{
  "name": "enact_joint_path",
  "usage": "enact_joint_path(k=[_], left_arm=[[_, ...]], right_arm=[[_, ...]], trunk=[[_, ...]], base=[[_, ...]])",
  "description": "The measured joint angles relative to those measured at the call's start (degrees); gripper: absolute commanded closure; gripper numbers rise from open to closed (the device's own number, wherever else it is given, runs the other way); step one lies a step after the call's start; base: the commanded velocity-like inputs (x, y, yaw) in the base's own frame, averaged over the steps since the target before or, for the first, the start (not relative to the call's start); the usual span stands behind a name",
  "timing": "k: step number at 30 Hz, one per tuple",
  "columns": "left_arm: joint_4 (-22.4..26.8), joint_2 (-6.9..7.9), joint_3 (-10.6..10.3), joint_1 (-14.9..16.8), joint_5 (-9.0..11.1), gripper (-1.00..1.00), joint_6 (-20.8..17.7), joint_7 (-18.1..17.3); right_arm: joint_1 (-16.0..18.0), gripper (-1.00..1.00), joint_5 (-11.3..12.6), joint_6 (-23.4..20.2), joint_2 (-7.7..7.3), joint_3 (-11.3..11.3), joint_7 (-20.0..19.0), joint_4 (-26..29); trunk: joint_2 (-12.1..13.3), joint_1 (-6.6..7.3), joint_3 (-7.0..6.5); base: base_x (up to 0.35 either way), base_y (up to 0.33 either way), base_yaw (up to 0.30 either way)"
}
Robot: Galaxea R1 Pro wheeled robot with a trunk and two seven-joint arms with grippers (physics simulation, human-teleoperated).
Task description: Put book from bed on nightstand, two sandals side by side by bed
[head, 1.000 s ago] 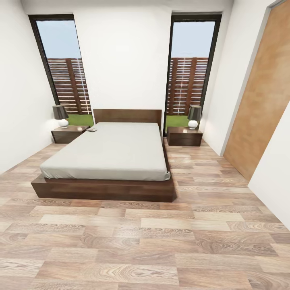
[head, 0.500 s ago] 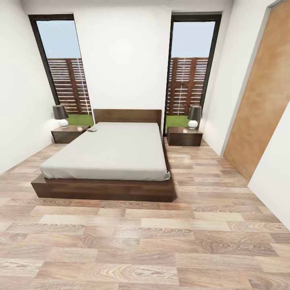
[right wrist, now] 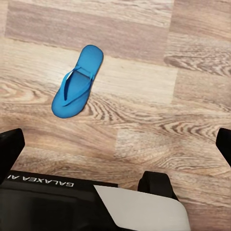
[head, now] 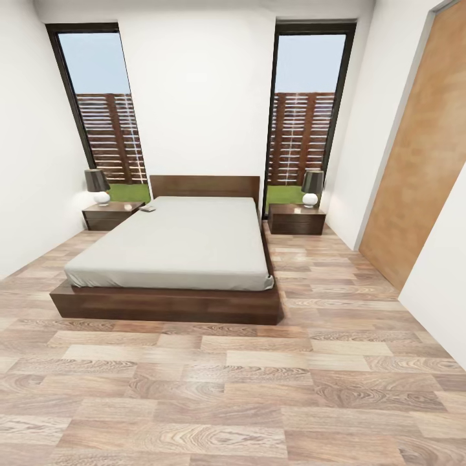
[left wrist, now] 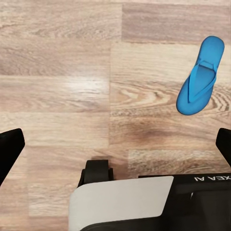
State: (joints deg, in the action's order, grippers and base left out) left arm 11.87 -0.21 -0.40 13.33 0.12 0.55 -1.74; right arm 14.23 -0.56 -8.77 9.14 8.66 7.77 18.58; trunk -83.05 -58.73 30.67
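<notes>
Bed (head: 175,249) lying against far wall, nightstands (head: 109,215) (head: 296,219) flanking headboard. Book (head: 148,208) resting at bed's left head corner. Sandal (left wrist: 199,77) (right wrist: 77,82) lying on floor near robot base. Left gripper (left wrist: 115,144) and right gripper (right wrist: 115,144) both spread wide, holding nothing. Risk: base rolling over sandal while driving toward bed.

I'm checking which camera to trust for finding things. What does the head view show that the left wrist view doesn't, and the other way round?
Head view alone: the bed with a small thing that may be the book at its far left corner, both nightstands, lamps and windows. Left wrist view alone: one blue sandal lying flat on the boards, and the open left pincer fingertips. Shared: the wood-plank floor.
</notes>
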Motion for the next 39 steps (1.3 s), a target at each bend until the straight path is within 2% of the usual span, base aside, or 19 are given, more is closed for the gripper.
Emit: enact_joint_path(k=[10,15,20,25,29,39], left_arm=[[1.4,-0.02,0.0,0.1,0.0,-1.00,-0.2,-0.2],[3.8,-0.05,0.0,0.2,0.0,-1.00,-1.6,-0.2],[7.6,-0.01,0.0,0.2,0.0,-1.00,-5.0,-0.3],[13.2,0.01,0.0,0.2,0.0,-1.00,-9.3,-0.3],[16.3,-0.01,0.1,0.1,0.0,-1.00,-11.6,-0.4],[23.6,-0.04,0.1,0.2,0.1,-1.00,-16.0,-0.4]], right_arm=[[0.0,-1.00,0.0,0.0,0.09,0.7,0.0,0.7],[0.4,-1.00,0.1,-0.1,-0.03,0.8,0.0,2.5],[1.6,-1.00,0.4,-1.3,-0.18,0.8,0.0,3.9],[4.3,-1.00,0.6,-5.6,-0.33,0.6,0.1,4.7],[5.6,-1.00,0.7,-7.0,-0.37,0.5,0.1,4.9],[7.8,-1.00,0.8,-8.2,-0.40,-0.1,0.2,5.1]], trunk=[[0.0,0.00,0.00],[0.0,0.00,0.00],[0.0,0.00,0.00],[0.0,0.00,-0.01],[0.0,0.00,-0.01],[0.0,0.00,-0.01]], base=[[0.000,0.000,0.000],[0.000,0.000,0.000],[0.000,0.000,0.000],[0.000,0.000,0.000],[0.000,0.000,0.000],[0.000,0.000,0.000]])
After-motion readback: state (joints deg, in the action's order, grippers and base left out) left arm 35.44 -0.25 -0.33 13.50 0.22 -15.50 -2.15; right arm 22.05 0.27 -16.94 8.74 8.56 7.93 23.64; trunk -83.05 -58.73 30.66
